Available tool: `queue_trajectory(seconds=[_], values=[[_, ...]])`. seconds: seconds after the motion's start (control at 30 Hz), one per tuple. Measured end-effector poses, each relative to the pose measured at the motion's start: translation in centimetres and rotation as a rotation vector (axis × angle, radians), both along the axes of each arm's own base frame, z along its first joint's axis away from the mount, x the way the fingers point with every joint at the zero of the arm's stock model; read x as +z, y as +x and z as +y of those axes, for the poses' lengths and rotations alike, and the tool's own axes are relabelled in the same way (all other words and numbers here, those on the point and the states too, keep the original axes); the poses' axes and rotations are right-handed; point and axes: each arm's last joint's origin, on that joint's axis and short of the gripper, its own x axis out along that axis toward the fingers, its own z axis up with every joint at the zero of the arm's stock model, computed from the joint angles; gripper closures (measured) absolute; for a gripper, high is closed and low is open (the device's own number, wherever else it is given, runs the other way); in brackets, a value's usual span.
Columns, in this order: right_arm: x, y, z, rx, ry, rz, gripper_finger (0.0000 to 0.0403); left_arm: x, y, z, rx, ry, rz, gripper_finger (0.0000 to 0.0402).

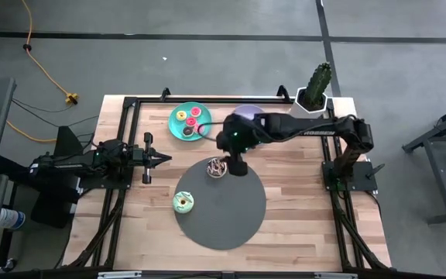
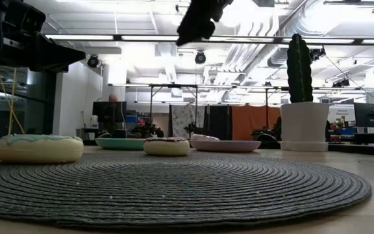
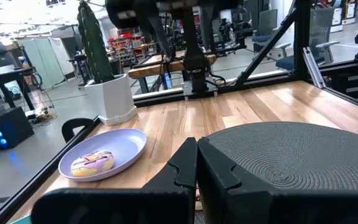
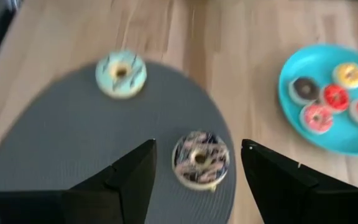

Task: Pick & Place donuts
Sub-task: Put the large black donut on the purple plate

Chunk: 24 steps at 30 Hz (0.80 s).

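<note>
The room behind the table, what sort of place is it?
Probably a workshop or lab: exposed ceiling ducts, desks with monitors and office chairs beyond the wooden table.

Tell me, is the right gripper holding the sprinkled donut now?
No. In the right wrist view the right gripper stands open above the sprinkled donut, which lies on the grey mat.

two donuts (image 1: 217,167) on disc (image 1: 231,221)

Matt woven grey disc (image 1: 231,217); smooth wood table (image 1: 300,225); glossy teal plate (image 4: 353,140).
</note>
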Motion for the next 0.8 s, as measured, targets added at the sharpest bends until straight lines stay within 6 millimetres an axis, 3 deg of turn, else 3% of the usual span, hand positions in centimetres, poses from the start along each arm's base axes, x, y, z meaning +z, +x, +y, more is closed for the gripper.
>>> queue_trajectory(seconds=[0.4, 0.8], values=[[-4.6, 1.4, 1.3, 0.097, -0.181, 0.205, 0.0179, 0.0, 0.0, 0.0, 0.000, 0.000, 0.000, 0.0401], [-10.1, 3.6, 1.6, 0.163, -0.248, 0.337, 0.0176, 0.0, 0.0, 0.0, 0.000, 0.000, 0.000, 0.0401]])
